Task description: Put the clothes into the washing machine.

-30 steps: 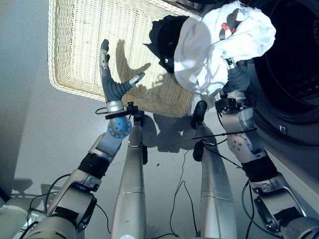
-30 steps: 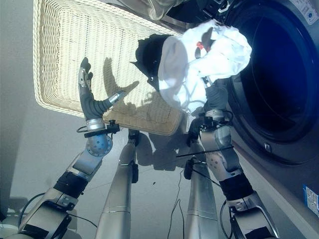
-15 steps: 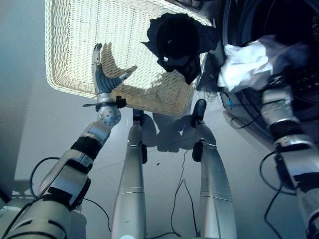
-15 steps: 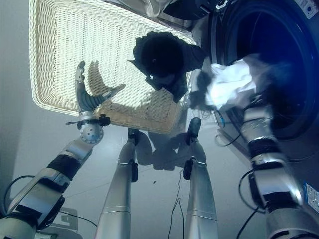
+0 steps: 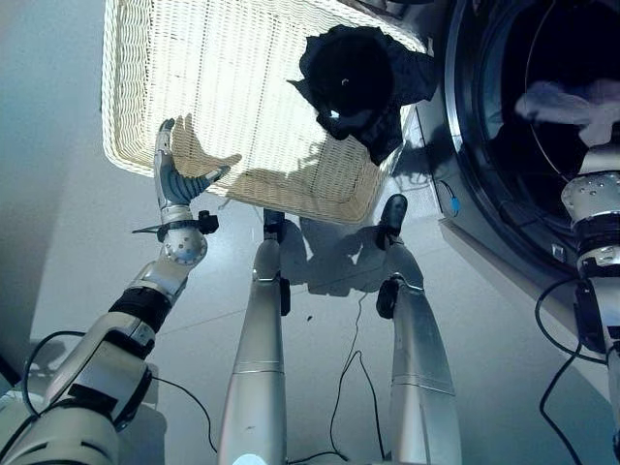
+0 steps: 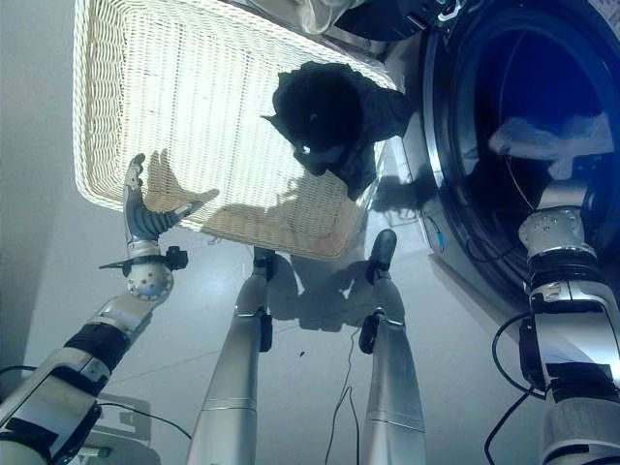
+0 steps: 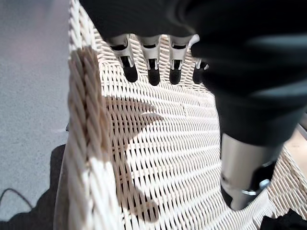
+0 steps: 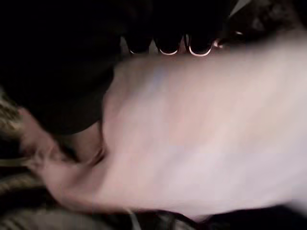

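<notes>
Wicker rim nearest: left hand (image 5: pixel 177 181) hovers over the near edge of the pale woven basket (image 5: pixel 194 87), fingers (image 7: pixel 151 64) straight and spread, thumb out to the side, holding nothing. Its shadow falls on the basket floor just past it. Basket sits on the grey floor (image 5: pixel 58 242), its right end next to the washing machine (image 6: pixel 455 262).

Dark garment (image 5: pixel 356 73) lies bunched in the basket's far right corner, part of it draped over the right rim toward the machine. A light cloth (image 6: pixel 325 12) shows past the basket's far edge, cut off by the frame.

Right arm reaches through the round door opening into the dark drum (image 6: pixel 542 87). White garment (image 5: pixel 572 100) is inside the drum, at the end of that arm. Right hand (image 8: pixel 168 45) is behind the white cloth; in the right wrist view only dark fingertips show at the cloth's edge, blurred, so cannot tell if the fingers are curled on it or straight.
</notes>
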### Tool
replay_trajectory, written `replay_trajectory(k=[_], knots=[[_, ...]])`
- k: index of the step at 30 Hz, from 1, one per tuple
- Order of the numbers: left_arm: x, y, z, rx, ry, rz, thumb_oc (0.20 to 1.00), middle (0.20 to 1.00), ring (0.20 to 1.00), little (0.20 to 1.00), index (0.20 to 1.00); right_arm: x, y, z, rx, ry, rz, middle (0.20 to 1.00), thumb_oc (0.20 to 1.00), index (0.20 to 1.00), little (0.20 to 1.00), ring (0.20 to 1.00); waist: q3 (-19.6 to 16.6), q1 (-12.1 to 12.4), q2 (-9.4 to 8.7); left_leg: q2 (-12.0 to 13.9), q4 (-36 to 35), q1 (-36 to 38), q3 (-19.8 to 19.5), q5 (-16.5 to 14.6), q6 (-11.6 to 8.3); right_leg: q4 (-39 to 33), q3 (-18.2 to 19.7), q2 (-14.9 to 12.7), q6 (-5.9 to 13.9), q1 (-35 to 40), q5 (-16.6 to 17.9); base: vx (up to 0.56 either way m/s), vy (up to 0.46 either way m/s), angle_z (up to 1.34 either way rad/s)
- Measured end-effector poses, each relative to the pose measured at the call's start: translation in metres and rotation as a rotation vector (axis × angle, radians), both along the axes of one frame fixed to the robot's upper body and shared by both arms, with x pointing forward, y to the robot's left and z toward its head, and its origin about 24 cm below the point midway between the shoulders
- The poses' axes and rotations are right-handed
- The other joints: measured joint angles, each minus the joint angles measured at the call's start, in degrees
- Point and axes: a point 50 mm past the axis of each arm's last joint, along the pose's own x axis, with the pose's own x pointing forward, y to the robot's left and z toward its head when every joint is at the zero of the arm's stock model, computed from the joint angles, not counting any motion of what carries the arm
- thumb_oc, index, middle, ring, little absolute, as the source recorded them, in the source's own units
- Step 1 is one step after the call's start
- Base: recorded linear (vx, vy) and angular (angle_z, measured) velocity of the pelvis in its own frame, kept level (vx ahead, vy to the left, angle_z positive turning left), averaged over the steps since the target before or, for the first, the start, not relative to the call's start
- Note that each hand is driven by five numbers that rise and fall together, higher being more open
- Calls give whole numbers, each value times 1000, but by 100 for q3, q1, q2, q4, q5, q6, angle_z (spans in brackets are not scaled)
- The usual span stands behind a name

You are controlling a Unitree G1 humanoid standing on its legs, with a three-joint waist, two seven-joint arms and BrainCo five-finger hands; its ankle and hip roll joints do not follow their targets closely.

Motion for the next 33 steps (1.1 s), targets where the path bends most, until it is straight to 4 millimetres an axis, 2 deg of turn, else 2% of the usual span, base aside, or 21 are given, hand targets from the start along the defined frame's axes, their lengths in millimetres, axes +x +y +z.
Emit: replay_trajectory(k=[1,3,5,6,8,12,14,16,18,19,21,23,24,30,33], knots=[[1,-1,2,2,-4,-5,1000,1000,1000,1000,1000,3,1,-3,-8,33,30,1000,1000,1000,1000,1000,0,0,0,-3,0,0,-13,0,0,-1,-11,-3,0,7,0,2,-31,4],[3,-2,10,14,-14,-18,1000,1000,1000,1000,1000,14,8,-17,-156,259,121,1000,1000,1000,1000,1000,0,-24,0,-3,2,2,-52,1,1,-23,-52,-4,-1,45,1,-1,-14,2],[4,-3,13,15,-22,-20,1000,1000,1000,1000,1000,18,11,-23,-210,355,156,1000,1000,1000,1000,1000,0,-48,0,-3,2,2,-62,3,3,-31,-65,-8,-1,55,3,-3,-15,1],[6,-4,17,7,-26,-24,1000,1000,1000,1000,1000,21,14,-30,-343,551,159,1000,1000,1000,1000,1000,0,-61,0,-1,5,3,-66,7,6,-51,-85,-8,-3,73,11,0,0,0],[7,-5,20,4,-31,-25,1000,1000,1000,1000,1000,24,17,-34,-437,687,165,1000,1000,1000,1000,1000,0,-49,0,-3,5,2,-68,8,8,-56,-88,-12,11,73,4,-4,-34,-1],[8,-5,22,6,-31,-24,1000,1000,1000,1000,1000,28,26,-19,-648,832,99,1000,1000,1000,1000,1000,-2,-119,3,-3,-25,-5,-73,10,8,-79,-97,-12,30,62,-4,0,0,0],[8,-6,24,6,-32,-25,1000,1000,1000,1000,1000,29,29,-11,-693,826,73,1000,1000,1000,1000,1000,-2,-145,3,-3,-66,-11,-75,17,6,-81,-99,-12,30,37,-4,0,0,0],[9,-6,25,6,-34,-25,1000,1000,1000,1000,1000,27,36,13,-774,789,-7,1000,1000,1000,1000,1000,-3,-144,6,6,-115,-59,-82,35,-7,-82,-99,0,26,-44,-4,0,0,0],[9,-8,23,2,-29,-26,1000,1000,1000,1000,1000,27,48,27,-855,753,-75,1000,1000,1000,1000,1000,-3,-142,8,8,-118,-82,-80,37,-10,-76,-99,1,21,-76,-6,0,0,0],[9,-8,23,2,-29,-26,1000,1000,1000,1000,1000,27,48,27,-855,753,-75,1000,1000,1000,1000,1000,-3,-142,8,8,-118,-82,-80,37,-10,-76,-99,1,21,-76,-6,0,0,0],[10,-11,23,-8,-30,-33,1000,1000,1000,1000,1000,27,61,35,-916,716,-111,1000,1000,1000,1000,1000,-3,-131,11,1,-134,-81,-80,37,-10,-67,-98,-5,-5,-81,-10,-6,36,2],[11,-16,20,-27,-32,-36,1000,1000,1000,1000,1000,26,79,37,-1018,674,-167,1000,1000,1000,1000,1000,-3,-131,12,-11,-166,-82,-76,39,-8,-27,-96,-23,-1,-118,-39,0,0,0],[11,-16,20,-27,-32,-36,1000,1000,1000,1000,1000,26,79,37,-1018,674,-167,1000,1000,1000,1000,1000,-3,-131,12,-11,-166,-82,-76,39,-8,-27,-96,-23,-1,-118,-39,0,0,0],[11,-19,17,-67,-45,-15,1000,1000,1000,1000,1000,19,116,12,-1238,616,-239,1000,1000,1000,1000,1000,-3,-161,14,-23,-208,-87,-19,39,-8,103,-62,-45,23,-239,-142,-1,5,0],[12,-25,16,-90,-46,-23,1000,1000,1000,1000,1000,19,123,8,-1284,608,-252,1000,1000,1000,1000,1000,-4,-170,14,-19,-233,-93,-13,42,-15,160,-54,-45,13,-290,-185,0,0,0]])
